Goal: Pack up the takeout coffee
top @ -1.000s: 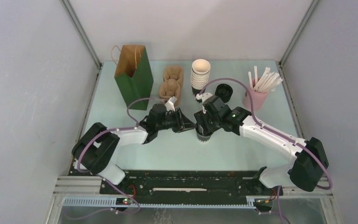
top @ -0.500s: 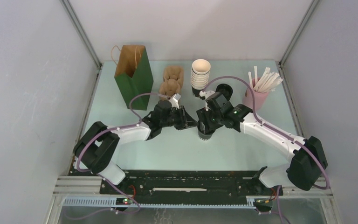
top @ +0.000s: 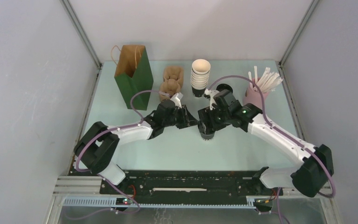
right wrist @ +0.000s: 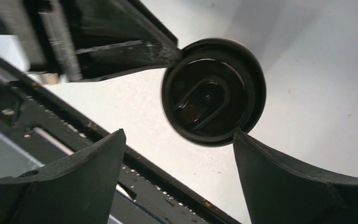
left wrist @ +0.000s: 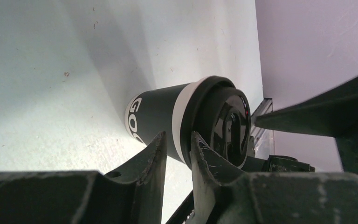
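The takeout coffee [top: 206, 135] stands upright near the table's middle: a dark paper cup [left wrist: 161, 114] with a white band under a round black lid [right wrist: 213, 91]. My right gripper [right wrist: 178, 135] hangs directly above the lid, open wide, with a finger on each side and nothing between them; in the top view [top: 207, 122] it hides most of the cup. My left gripper [left wrist: 178, 140] comes in from the left at lid height [top: 192, 123]. Its jaws are nearly together with nothing between them, and the tips touch the lid's rim.
A tall green bag [top: 133, 77] stands open at the back left. Beside it are brown pulp carriers [top: 171, 81], a stack of white-rimmed cups [top: 200, 73], a stack of black lids [top: 224, 87] and a pink cup of stirrers [top: 257, 94].
Both arms have shifted a little to the right. My left gripper's tips have closed in on the cup's lid. The cup has shifted slightly to the right.
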You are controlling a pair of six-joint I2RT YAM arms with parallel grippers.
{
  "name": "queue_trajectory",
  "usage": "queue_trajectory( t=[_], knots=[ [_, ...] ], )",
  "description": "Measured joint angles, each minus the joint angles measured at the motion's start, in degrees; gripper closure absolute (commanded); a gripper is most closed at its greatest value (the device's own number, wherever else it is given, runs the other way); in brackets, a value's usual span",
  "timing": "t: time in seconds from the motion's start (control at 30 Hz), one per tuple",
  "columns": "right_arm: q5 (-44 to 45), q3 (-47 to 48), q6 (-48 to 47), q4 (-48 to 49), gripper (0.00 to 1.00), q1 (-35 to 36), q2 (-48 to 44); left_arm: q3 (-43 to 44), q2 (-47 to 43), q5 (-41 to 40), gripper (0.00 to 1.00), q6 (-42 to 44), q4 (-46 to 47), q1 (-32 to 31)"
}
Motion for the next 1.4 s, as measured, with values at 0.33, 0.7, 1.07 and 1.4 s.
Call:
queue_trajectory(
  t=[0.33, 0.7, 1.07, 1.4],
  knots=[
    [-10.2, -0.5, 3.0, 3.8, 0.2, -10.8, -8.5, 0.1, -0.3, -1.2, 0.69, 0.5, -0.3, -0.9],
    [-34.3, -22.6, 13.9, 21.4, 0.57, -31.8, -10.3, 1.9, -0.6, -2.6, 0.69, 1.7, -3.6, -2.2],
    [-45.7, -28.4, 20.5, 37.9, 0.62, -37.4, -3.4, 2.9, -0.1, -3.5, 0.69, 1.7, -4.5, -2.8],
    [-47.4, -31.3, 22.6, 46.2, 0.67, -37.4, 0.7, 3.1, -0.1, -4.0, 0.7, 1.7, -4.7, -3.2]
  ],
)
